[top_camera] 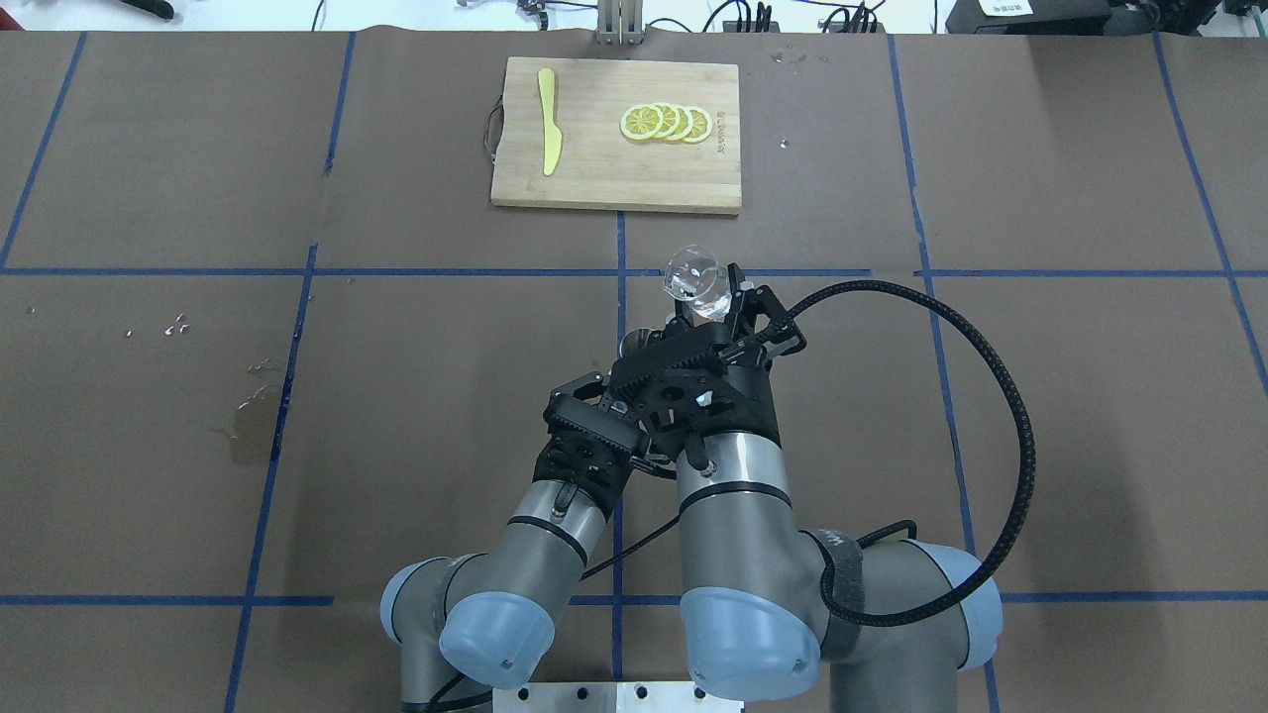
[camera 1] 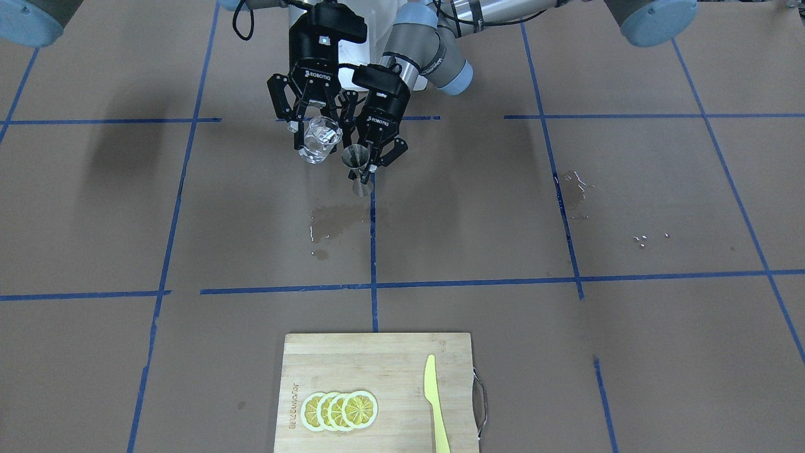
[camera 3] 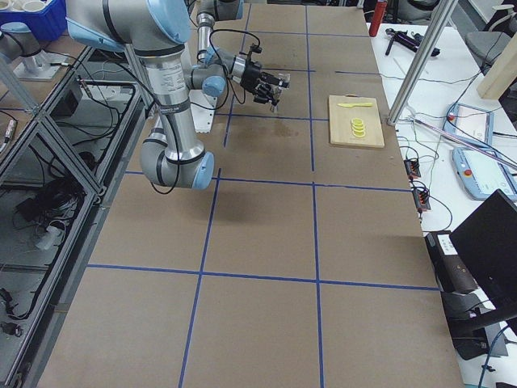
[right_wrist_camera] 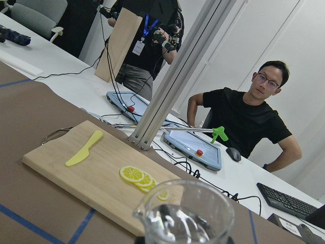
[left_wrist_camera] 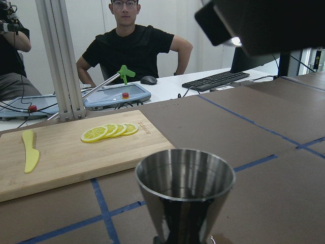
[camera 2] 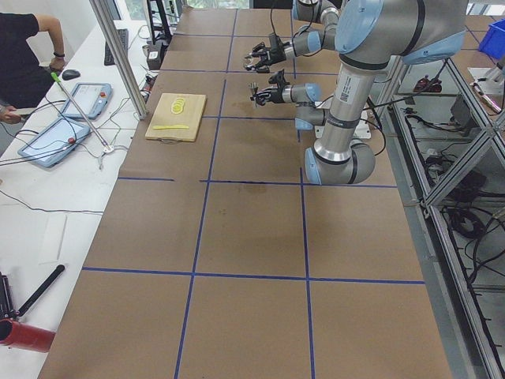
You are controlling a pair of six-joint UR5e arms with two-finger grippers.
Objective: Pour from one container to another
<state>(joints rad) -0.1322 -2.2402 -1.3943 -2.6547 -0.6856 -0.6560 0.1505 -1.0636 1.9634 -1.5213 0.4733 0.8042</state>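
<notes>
Front-facing view, with both arms raised over the middle of the counter (camera 1: 471,220). We see the right tool (camera 1: 312,135) pinching the glass cup (camera 1: 319,139) across its sides, its fingers closed against the clear wall. The cup hangs clear of the counter and is tilted, and the right wrist view shows a pouring lip on its rim and what looks like a little clear liquid in its base.

Just beside it, the left tool (camera 1: 368,165) is pinched on the narrow waist of the jigger (camera 1: 358,157), which it holds upright in the air with one open cone facing up. In the left wrist view we look into that cone's polished inside. We cannot tell whether cup and jigger touch.

On the counter below the two vessels lies a wet patch (camera 1: 333,221), next to a blue tape line. Farther out, on the side away from the robot, rests a wooden cutting board (camera 1: 377,358) carrying overlapping lemon slices (camera 1: 339,410) and a yellow knife (camera 1: 434,402). Beyond it, a person (left_wrist_camera: 134,48) in a black shirt sits at a white desk
</notes>
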